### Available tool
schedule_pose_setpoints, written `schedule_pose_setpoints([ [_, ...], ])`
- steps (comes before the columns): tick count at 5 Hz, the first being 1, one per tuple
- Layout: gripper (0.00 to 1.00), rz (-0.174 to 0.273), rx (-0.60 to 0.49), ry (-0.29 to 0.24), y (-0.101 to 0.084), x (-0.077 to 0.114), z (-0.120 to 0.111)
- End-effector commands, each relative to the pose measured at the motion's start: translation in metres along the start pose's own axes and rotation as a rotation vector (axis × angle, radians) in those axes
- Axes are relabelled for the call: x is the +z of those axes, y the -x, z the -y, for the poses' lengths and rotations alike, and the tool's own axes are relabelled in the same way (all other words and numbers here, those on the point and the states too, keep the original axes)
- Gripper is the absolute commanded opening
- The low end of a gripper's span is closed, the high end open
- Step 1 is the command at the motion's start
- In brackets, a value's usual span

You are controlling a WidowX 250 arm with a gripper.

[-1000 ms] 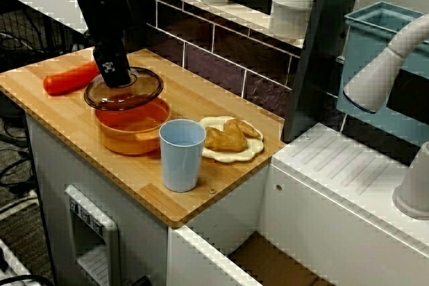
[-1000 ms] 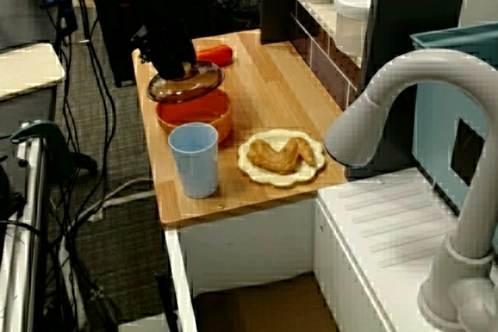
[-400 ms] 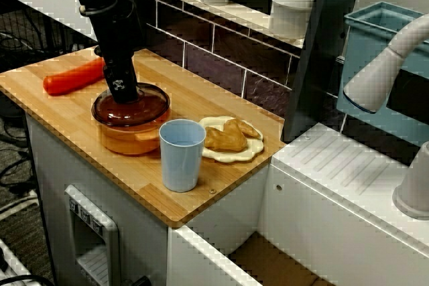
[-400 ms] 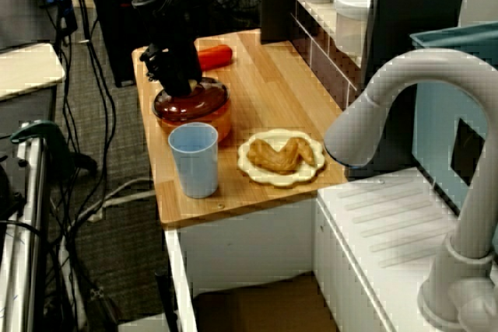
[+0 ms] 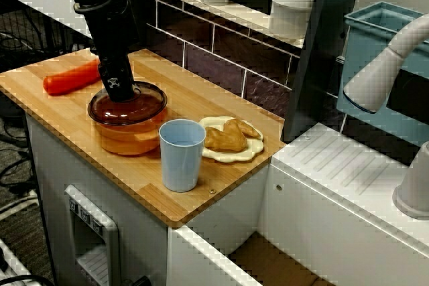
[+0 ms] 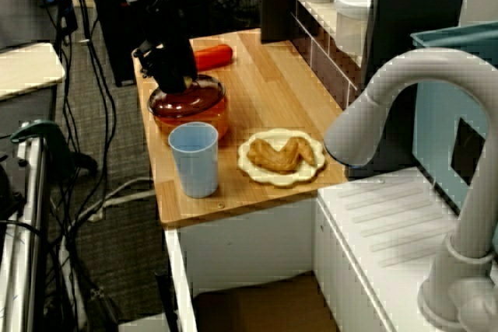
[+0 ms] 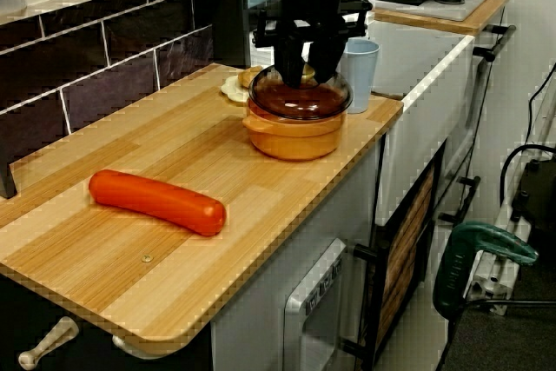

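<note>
A brown glass lid (image 5: pixel 131 106) (image 6: pixel 191 100) (image 7: pixel 300 97) rests on an orange pot (image 5: pixel 127 140) (image 6: pixel 206 124) (image 7: pixel 295 138) on the wooden counter. My gripper (image 5: pixel 119 92) (image 6: pixel 175 83) (image 7: pixel 308 71), on a black arm, stands straight down on the lid's middle. Its fingers straddle the lid's knob and look shut on it; the knob itself is hidden. A light blue cup (image 5: pixel 181 155) (image 6: pixel 194 159) (image 7: pixel 360 62) stands upright just beside the pot.
A cream plate (image 5: pixel 224 157) (image 6: pixel 276 179) holding a golden pastry (image 5: pixel 228 137) lies next to the cup. A red-orange sausage-shaped thing (image 5: pixel 70 78) (image 7: pixel 156 202) lies at the counter's other end. Jars (image 5: pixel 291 8) stand on the shelf behind. A grey faucet (image 6: pixel 389 106) rises over the white sink.
The gripper lowered the glass lid from above and beside the pot down onto the pot, then nudged it slightly sideways so it sits over the rim.
</note>
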State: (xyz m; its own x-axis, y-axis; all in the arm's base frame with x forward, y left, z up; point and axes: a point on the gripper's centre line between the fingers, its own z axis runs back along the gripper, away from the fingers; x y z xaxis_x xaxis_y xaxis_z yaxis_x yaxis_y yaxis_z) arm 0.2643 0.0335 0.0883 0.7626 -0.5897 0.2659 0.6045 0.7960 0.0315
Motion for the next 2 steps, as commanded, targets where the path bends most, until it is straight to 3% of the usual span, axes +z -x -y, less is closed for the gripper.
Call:
schedule_pose_setpoints([
  [1,0.0,0.014,0.004,-0.038,-0.0028,0.0043,-0.0086],
  [2,0.0,0.009,0.006,-0.043,-0.0026,0.0024,-0.0088],
])
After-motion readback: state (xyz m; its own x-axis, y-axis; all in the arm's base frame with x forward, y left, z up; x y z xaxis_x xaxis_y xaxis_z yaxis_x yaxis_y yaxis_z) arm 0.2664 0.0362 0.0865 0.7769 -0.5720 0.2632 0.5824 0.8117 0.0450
